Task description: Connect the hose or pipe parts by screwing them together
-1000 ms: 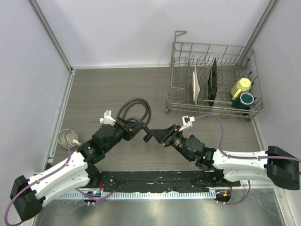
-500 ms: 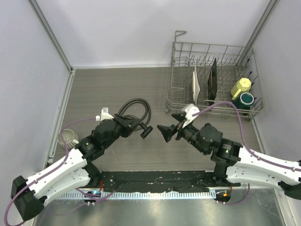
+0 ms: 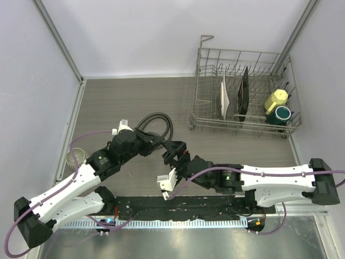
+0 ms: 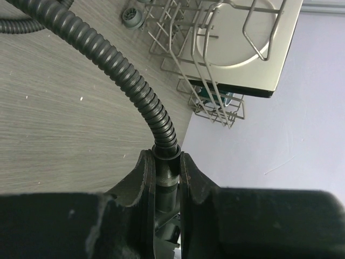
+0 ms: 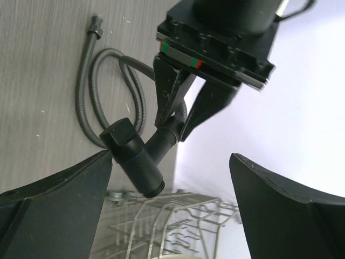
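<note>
The left gripper [image 4: 166, 162] is clamped on the end connector of the long black ribbed flexible hose [image 4: 124, 70], whose loop lies on the grey wood-grain table [image 3: 108, 102]. The small black T-shaped nozzle fitting [image 5: 135, 156] juts from between those jaws (how far threaded on, I cannot tell), and the right gripper [image 5: 171, 156] faces it, fingers spread wide, holding nothing.

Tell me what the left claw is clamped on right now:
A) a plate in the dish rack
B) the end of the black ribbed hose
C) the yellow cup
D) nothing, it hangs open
B: in the left wrist view the left claw has both fingers pressed against the collar at the end of the black hose, whose ribbed length curves away over the table.
</note>
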Motion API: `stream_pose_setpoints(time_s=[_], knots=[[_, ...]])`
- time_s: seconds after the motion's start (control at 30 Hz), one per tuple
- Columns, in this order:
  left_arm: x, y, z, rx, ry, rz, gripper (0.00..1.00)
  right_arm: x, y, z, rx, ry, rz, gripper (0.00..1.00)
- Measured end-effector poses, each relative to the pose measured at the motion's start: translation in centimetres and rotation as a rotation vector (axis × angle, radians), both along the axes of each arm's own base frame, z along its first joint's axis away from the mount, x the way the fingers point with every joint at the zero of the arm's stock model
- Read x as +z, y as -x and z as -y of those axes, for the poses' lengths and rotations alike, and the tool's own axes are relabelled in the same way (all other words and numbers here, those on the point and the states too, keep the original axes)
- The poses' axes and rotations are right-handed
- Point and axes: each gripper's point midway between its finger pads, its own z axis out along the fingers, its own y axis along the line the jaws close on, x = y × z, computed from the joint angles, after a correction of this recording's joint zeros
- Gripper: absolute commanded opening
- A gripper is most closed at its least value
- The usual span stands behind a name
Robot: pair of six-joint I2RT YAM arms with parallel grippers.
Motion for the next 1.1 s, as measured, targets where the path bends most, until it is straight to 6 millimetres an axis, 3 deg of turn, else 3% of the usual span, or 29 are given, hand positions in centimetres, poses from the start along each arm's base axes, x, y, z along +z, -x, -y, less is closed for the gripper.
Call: stream_pose_setpoints(time_s=[0.13,0.2,0.23,0.27,0.3,0.37,0.53,0.7,0.9,1.0,1.03,1.1], knots=[[-0.3,0.2,-0.1,0.000,0.000,-0.020,0.00,-1.3,-0.4,-1.1,0.029,0.102,0.090,0.90],[-0.3,0.3,0.0,-0.005,0.008,-0.028,0.00,-1.9,-0.5,-1.7,0.035,0.127,0.110,0.81],[-0.2,0.4,0.1,-0.009,0.011,-0.030,0.00,-2.1,-0.7,-2.0,0.033,0.126,0.117,0.75],[-0.2,0.5,0.1,-0.011,0.014,-0.030,0.00,-2.2,-0.8,-2.2,0.029,0.122,0.122,0.43],[-0.1,0.5,0.1,-0.012,0.018,-0.029,0.00,-2.3,-1.1,-2.3,0.015,0.114,0.123,0.33],[0.4,0.6,0.0,-0.008,0.030,-0.018,0.00,-2.5,-1.5,-2.6,-0.021,0.066,0.082,0.20],[1.7,0.3,-0.8,0.022,0.069,0.049,0.00,-1.0,-2.4,-2.4,-0.157,-0.265,-0.142,0.04],[2.0,0.3,-0.5,0.010,0.116,0.098,0.00,-0.9,-3.2,-0.2,-0.280,-0.691,-0.523,0.02],[1.1,0.2,0.1,-0.004,0.163,0.154,0.00,-1.3,-3.4,0.8,-0.383,-1.184,-1.028,0.09],[1.2,0.3,0.4,-0.022,0.163,0.173,0.00,-1.7,-3.4,1.4,-0.393,-1.462,-1.319,0.25],[1.2,0.3,0.5,-0.028,0.166,0.177,0.00,-1.7,-3.4,1.7,-0.384,-1.547,-1.407,0.40],[1.2,0.4,0.8,-0.040,0.167,0.183,0.00,-2.1,-3.3,2.1,-0.365,-1.668,-1.542,0.57]])
